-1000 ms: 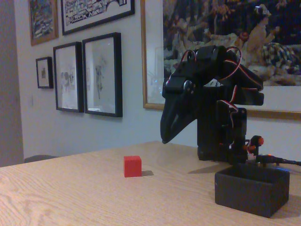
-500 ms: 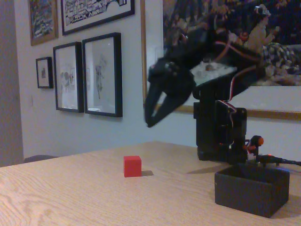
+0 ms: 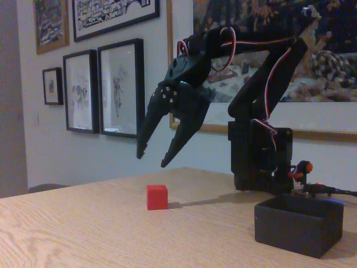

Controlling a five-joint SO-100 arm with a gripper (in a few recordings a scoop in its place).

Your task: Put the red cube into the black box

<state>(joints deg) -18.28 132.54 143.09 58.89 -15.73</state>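
The fixed view sits low, near table (image 3: 83,234) height. It looks level across the top toward a wall (image 3: 156,151) of frames.

Bright red cube (image 3: 157,197) on a light, wood-grained table (image 3: 83,234); matte black box (image 3: 299,224); black arm (image 3: 262,84) and black gripper (image 3: 152,158) with red, white and black wires (image 3: 273,72); small orange-red knob (image 3: 304,167); black-framed pictures (image 3: 121,88) on a pale wall (image 3: 50,145).

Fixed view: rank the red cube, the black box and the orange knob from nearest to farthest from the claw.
1. The red cube, on the table just below the open claw.
2. The orange knob, low on the robot base, far right.
3. The black box, bottom right; close to the knob's distance, so that order is uncertain.
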